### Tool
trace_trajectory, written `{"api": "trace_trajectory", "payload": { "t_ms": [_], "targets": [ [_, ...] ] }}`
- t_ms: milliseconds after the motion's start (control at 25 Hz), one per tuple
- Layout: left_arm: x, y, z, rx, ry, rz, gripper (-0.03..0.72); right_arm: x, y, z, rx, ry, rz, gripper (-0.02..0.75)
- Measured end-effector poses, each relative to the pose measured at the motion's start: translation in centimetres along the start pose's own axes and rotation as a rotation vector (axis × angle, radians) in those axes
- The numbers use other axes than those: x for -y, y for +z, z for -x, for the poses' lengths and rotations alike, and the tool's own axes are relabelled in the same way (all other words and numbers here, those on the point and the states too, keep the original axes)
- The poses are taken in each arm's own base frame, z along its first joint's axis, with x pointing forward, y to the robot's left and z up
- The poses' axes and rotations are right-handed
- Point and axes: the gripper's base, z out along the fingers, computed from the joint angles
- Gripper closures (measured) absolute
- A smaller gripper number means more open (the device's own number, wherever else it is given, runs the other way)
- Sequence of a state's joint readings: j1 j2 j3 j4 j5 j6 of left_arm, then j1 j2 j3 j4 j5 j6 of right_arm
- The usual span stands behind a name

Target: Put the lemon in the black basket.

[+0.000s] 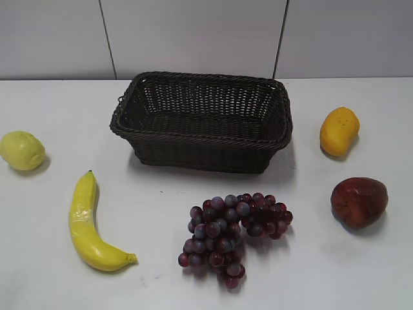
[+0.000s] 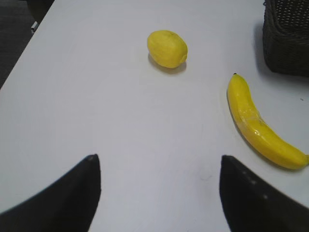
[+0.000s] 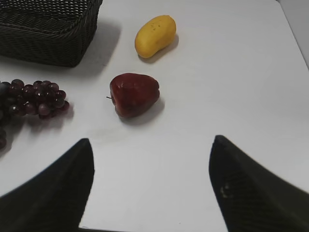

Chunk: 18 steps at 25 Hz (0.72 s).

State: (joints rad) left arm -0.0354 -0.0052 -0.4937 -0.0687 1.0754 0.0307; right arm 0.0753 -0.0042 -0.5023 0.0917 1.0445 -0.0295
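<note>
The lemon [image 1: 22, 150] is a pale yellow-green round fruit lying at the far left of the white table; it also shows in the left wrist view [image 2: 167, 48]. The black basket [image 1: 204, 132] stands at the back middle, empty, and shows in part in the left wrist view [image 2: 286, 38] and in the right wrist view [image 3: 48, 29]. My left gripper [image 2: 159, 162] is open and empty, well short of the lemon. My right gripper [image 3: 150, 145] is open and empty, near the table's front edge. Neither gripper shows in the exterior view.
A banana [image 1: 90, 226] lies front left, right of the lemon. A bunch of dark grapes [image 1: 232, 232] lies in front of the basket. A dark red apple [image 1: 359, 201] and an orange-yellow oblong fruit [image 1: 339, 131] lie at the right.
</note>
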Motion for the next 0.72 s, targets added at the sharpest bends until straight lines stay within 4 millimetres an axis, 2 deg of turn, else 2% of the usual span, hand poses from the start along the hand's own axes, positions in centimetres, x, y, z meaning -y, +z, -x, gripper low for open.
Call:
{"api": "trace_trajectory", "payload": {
  "t_ms": [480, 640, 720],
  "targets": [
    [0.0, -0.1, 0.1, 0.013, 0.0, 0.0, 0.126, 0.0, 0.0, 0.0, 0.0, 0.0, 0.0, 0.176],
    [0.0, -0.2, 1.5, 0.076, 0.0, 0.003, 0.126, 0.0, 0.0, 0.0, 0.0, 0.0, 0.0, 0.176],
    [-0.1, 0.5, 2.6, 0.079, -0.003, 0.005, 0.126, 0.0, 0.0, 0.0, 0.0, 0.0, 0.0, 0.176]
  ]
}}
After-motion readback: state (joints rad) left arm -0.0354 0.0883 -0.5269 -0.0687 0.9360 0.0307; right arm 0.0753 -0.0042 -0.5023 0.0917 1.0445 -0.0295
